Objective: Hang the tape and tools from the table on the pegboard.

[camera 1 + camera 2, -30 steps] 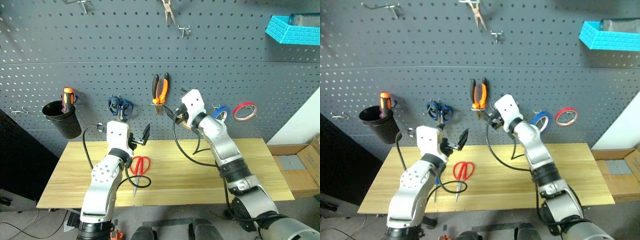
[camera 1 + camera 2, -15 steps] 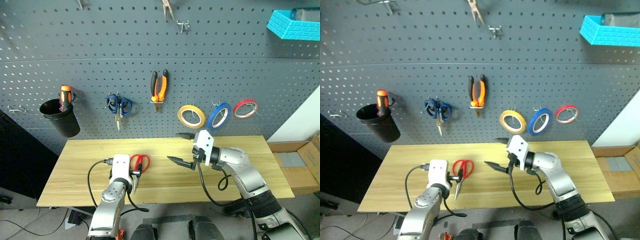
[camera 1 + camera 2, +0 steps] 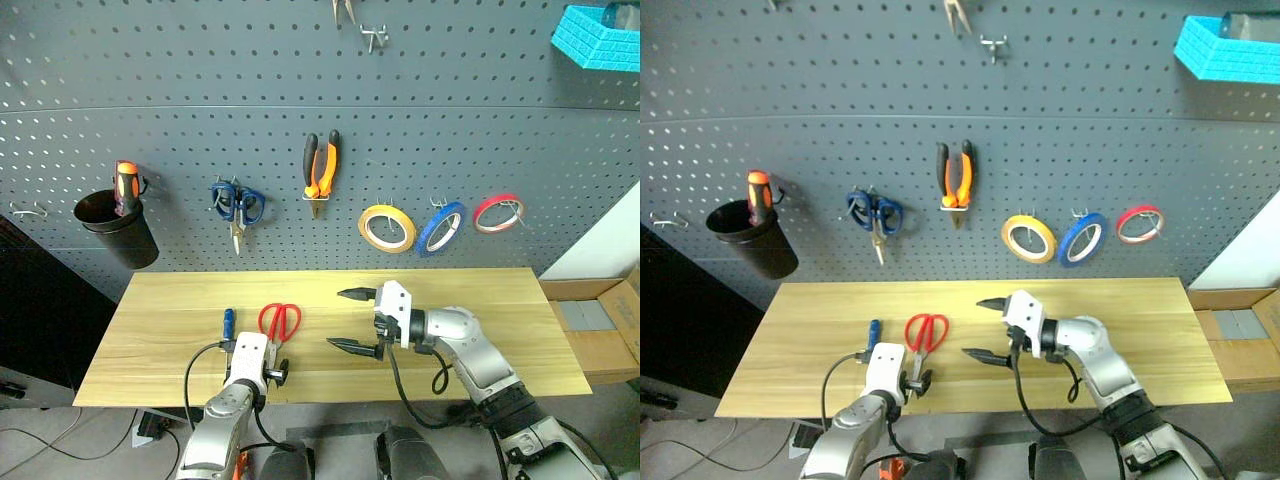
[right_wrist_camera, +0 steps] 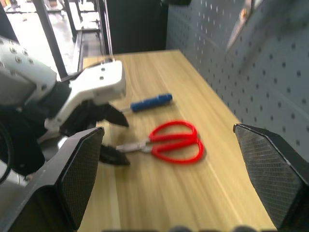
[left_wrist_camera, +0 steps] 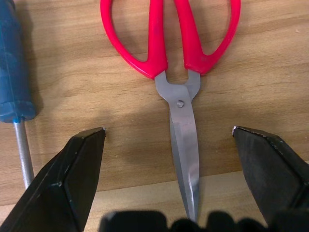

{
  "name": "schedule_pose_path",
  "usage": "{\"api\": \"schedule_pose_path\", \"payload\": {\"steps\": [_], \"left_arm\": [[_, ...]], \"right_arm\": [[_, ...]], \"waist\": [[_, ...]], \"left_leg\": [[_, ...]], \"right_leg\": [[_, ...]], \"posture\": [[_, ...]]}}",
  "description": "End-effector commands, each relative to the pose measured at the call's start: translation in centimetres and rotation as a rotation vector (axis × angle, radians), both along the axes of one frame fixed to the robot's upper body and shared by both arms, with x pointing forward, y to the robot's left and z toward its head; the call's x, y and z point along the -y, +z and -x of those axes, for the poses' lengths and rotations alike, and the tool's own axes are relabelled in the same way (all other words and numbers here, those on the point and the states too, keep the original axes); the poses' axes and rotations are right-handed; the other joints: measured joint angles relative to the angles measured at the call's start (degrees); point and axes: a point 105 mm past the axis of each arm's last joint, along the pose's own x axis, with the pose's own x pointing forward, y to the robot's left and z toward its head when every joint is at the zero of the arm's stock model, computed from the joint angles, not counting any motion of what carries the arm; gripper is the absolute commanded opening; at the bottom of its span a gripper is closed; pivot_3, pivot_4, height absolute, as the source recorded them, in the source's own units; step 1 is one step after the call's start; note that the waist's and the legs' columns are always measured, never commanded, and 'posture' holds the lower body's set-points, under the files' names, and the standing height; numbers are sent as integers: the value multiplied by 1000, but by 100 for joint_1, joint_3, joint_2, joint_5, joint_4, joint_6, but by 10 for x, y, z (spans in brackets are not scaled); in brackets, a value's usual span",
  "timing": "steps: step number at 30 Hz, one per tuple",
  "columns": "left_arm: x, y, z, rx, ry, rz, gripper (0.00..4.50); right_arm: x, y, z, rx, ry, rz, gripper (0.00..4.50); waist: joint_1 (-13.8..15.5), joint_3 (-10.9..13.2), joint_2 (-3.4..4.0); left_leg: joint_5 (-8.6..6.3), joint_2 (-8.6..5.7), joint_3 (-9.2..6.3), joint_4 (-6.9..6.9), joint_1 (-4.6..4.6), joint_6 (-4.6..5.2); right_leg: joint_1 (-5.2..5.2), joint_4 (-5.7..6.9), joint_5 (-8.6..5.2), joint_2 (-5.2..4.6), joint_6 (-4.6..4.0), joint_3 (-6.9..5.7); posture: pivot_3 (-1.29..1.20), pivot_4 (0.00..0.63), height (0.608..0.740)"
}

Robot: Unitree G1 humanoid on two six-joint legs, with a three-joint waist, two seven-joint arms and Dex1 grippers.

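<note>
Grey pegboard [image 3: 200, 70] runs across the back, and I'll read it from my left: a black cup [image 3: 118, 228] with an orange-and-black screwdriver [image 3: 126, 186] in it, blue-handled scissors [image 3: 236, 207], then the pliers [image 3: 320, 172], a yellow tape roll [image 3: 387, 228], the blue tape [image 3: 441, 228] and a red tape roll [image 3: 497, 213], all on hooks. So the tape and pliers look done.

Down on the table [image 3: 520, 330], the blue-handled screwdriver [image 3: 227, 323] lies near the left side, with the red-handled scissors [image 3: 277, 329] just beside it, handles toward the board and blades toward me. My left gripper [image 3: 262, 368] is low at the front edge with its fingers spread wide and holding nothing; in its wrist view the blades sit between the two fingers [image 5: 77, 164]. My right gripper [image 3: 351, 320] hangs over the middle of the table, also wide apart and empty, pointing left toward the scissors.

I judge the scissors come next. The risk is the grip: closing on thin, smooth blades lying flat could let them skate on the wood or pivot in the jaws. The screwdriver is close enough that one finger could knock it rolling. With both grippers aimed at one spot, they could also clash.
</note>
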Motion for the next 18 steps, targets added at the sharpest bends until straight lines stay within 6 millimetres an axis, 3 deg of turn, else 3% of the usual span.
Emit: {"api": "schedule_pose_path", "payload": {"steps": [1,4,7,17,18], "left_arm": [[-5,-7,3,-37,15,13,4500],[-3,-3,-4,-18,7,32,4500],[-3,-1,-9,-15,-3,38,3910],[-2,5,-19,10,-40,36,326],[-3,5,-20,10,-40,35,218]], "right_arm": [[-5,11,-1,51,22,-14,4458],[-6,12,-3,56,21,-19,4458],[-7,12,-2,57,25,-19,4500],[-7,12,-4,66,21,-13,4500],[-7,12,-4,64,18,-14,4500]], "waist": [[1,0,0],[11,0,0],[11,0,0],[13,-1,0],[14,-1,0]], "left_leg": [[0,-1,0,0,0,0],[0,-1,-2,1,0,-1],[0,-1,-3,0,0,-1],[1,-1,-8,1,-10,-4],[1,-1,-8,1,-10,-4]], "right_leg": [[1,0,0,-1,0,0],[1,-1,0,-1,0,-3],[1,0,0,-1,0,-3],[-5,-3,0,-2,0,-6],[-5,-3,0,-2,0,-6]], "posture": [[-13,167,740],[-2,161,740],[-1,158,740],[-2,139,740],[-1,138,740]]}}
